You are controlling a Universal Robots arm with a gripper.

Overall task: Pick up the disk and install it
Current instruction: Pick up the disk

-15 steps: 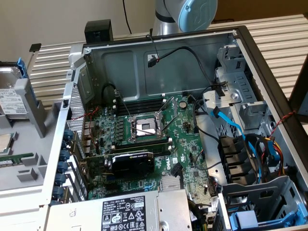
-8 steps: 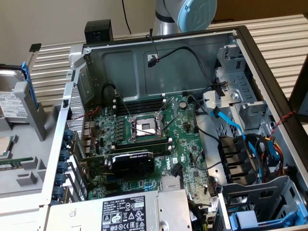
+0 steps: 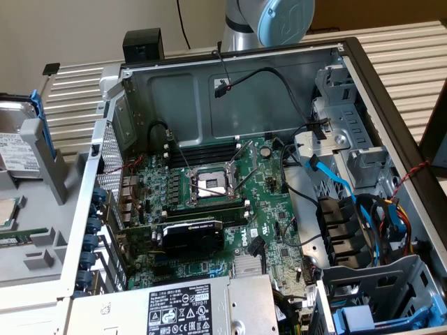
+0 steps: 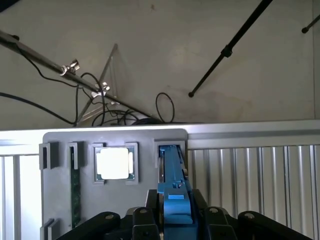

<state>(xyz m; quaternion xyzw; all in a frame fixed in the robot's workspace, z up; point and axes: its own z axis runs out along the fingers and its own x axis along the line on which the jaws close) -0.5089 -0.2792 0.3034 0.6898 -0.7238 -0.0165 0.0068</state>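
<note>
**Disk upright in its holder slot, gripper above it**

A grey holder [image 3: 49, 202] [image 4: 57, 205] sits on a slatted table [image 3: 405, 59]. The disk [image 3: 15, 150] [image 4: 172, 167] stands on edge in one of the holder's slots. It is silver metal with a white label, framed in bright blue plastic. In the exterior view it is at the end of the holder farther from the camera, against that view's left edge.

In the wrist view the disk is seen edge-on, as a blue strip rising from a slot at one corner of the holder. The gripper [image 4: 175, 200] hangs over the holder at that slot, its black body flanking the near end of the disk's blue edge. Whether it is spread or pinching the disk cannot be told.

Two more parts rest in the holder. A square silver chip [image 4: 114, 163] [image 3: 5, 209] lies in a recess just beside the disk's slot. A green memory stick [image 4: 75, 192] [image 3: 21, 239] stands in a narrow slot on the chip's other side, farther from the disk.

Beside the holder, on the exterior view's right, lies an open computer case [image 3: 209, 91]. Inside it are a green motherboard [image 3: 265, 209], a grey power supply [image 3: 244, 307] with printed labels, and loose blue and black cables. The arm [image 3: 269, 21] shows beyond the case — well apart from the holder.
</note>
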